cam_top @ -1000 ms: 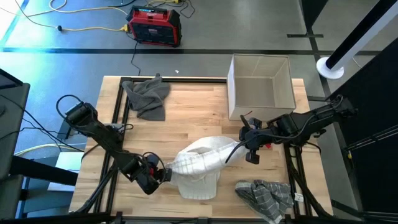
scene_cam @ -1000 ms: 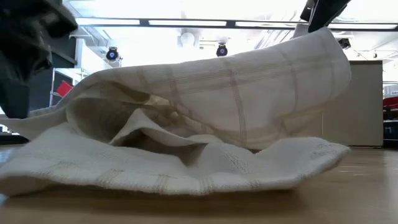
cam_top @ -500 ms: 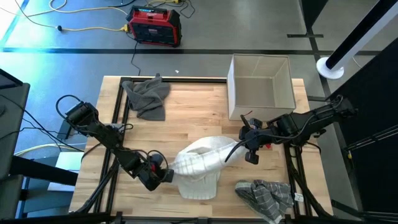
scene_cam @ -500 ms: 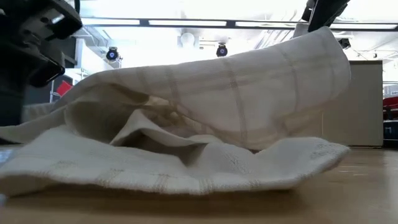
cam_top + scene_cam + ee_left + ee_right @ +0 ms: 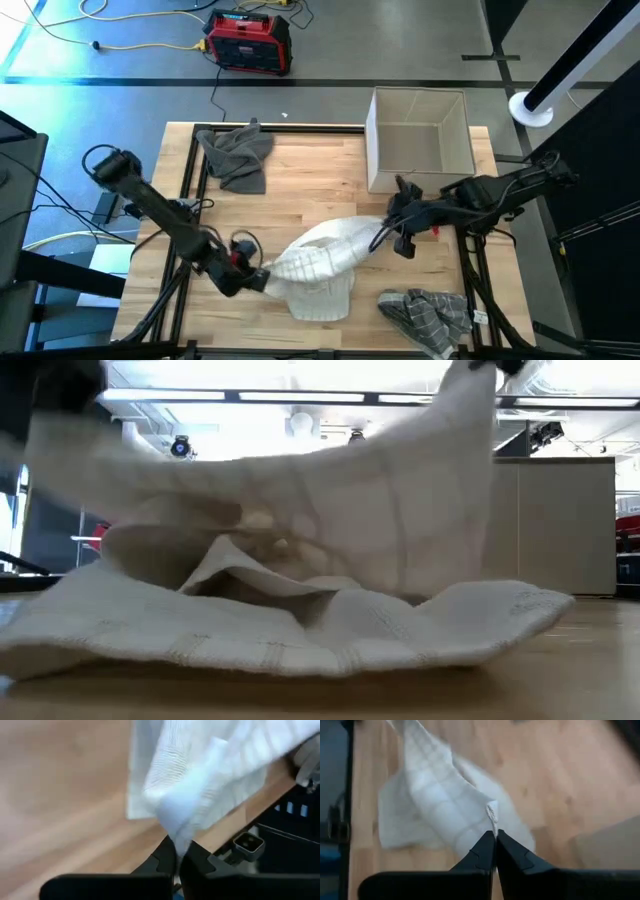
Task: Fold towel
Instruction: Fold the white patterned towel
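Fingers of left gripper [image 5: 256, 281] and right gripper [image 5: 386, 232] were pinched shut on white woven towel [image 5: 318, 262]. Advice: hold both corners level, taut.

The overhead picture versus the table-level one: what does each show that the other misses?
Only the overhead view shows both arms, the left hand and right hand each pinching an end of the white towel, plus the grey towel, the striped towel, the open box and a red case on the floor.

Only the table-level view shows the towel's stretched upper layer raised above the lower folds resting on the wood, and the ceiling lights behind.

Both show the white towel on the wooden table.
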Action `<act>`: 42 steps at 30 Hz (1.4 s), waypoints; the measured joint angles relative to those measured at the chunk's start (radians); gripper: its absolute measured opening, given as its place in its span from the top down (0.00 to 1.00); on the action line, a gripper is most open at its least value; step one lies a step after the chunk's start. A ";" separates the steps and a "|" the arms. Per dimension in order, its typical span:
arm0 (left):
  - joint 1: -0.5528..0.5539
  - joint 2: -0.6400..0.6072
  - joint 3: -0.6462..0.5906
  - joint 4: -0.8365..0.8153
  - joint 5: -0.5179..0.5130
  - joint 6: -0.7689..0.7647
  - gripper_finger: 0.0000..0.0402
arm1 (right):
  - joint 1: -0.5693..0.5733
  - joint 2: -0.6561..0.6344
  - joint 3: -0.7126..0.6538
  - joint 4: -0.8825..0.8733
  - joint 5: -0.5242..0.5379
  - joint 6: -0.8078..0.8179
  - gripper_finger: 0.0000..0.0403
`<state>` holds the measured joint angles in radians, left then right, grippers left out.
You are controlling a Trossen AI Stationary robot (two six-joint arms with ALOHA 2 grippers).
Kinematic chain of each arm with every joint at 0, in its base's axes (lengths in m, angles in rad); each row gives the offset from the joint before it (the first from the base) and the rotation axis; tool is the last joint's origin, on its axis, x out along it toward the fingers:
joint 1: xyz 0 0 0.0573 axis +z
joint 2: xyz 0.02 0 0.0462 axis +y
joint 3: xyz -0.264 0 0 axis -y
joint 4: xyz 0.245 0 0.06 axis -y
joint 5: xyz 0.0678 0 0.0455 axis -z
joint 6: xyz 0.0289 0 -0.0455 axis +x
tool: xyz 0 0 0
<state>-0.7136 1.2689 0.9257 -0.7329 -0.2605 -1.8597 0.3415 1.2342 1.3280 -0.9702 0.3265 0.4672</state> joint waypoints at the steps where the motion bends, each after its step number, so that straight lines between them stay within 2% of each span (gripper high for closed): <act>1: 0.000 -0.030 0.045 -0.110 -0.014 0.018 1.00 | 0.000 -0.001 0.033 -0.002 0.017 -0.020 1.00; 5: 0.000 -0.114 0.251 -0.466 -0.080 0.098 1.00 | 0.001 0.007 0.183 -0.011 0.082 -0.091 1.00; 8: 0.000 -0.136 0.409 -0.624 -0.151 0.184 1.00 | 0.001 0.023 0.293 -0.001 0.119 -0.130 1.00; 12: 0.000 -0.137 0.602 -0.703 -0.278 0.374 1.00 | 0.025 0.047 0.426 0.105 0.123 -0.219 1.00; 16: 0.000 -0.136 0.757 -0.704 -0.434 0.615 1.00 | 0.060 0.086 0.537 0.248 0.120 -0.367 1.00; 25: 0.000 -0.136 1.037 -0.562 -0.706 1.206 1.00 | 0.052 0.226 0.826 0.363 0.169 -0.619 1.00; 30: 0.000 -0.137 1.161 -0.351 -0.719 1.555 1.00 | 0.032 0.319 1.031 0.374 0.169 -0.688 1.00; 34: 0.000 -0.137 1.226 -0.189 -0.675 1.778 1.00 | 0.017 0.300 0.984 0.515 0.167 -0.765 1.00; 38: 0.000 -0.137 1.265 -0.074 -0.665 1.953 1.00 | -0.017 0.286 0.983 0.526 0.207 -0.770 1.00; 42: 0.000 -0.140 1.277 -0.045 -0.670 2.081 1.00 | -0.060 0.281 0.984 0.488 0.262 -0.767 1.00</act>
<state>-0.7136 1.1289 2.2024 -0.7776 -0.9310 0.2214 0.2813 1.5154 2.3116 -0.4819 0.5883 -0.2997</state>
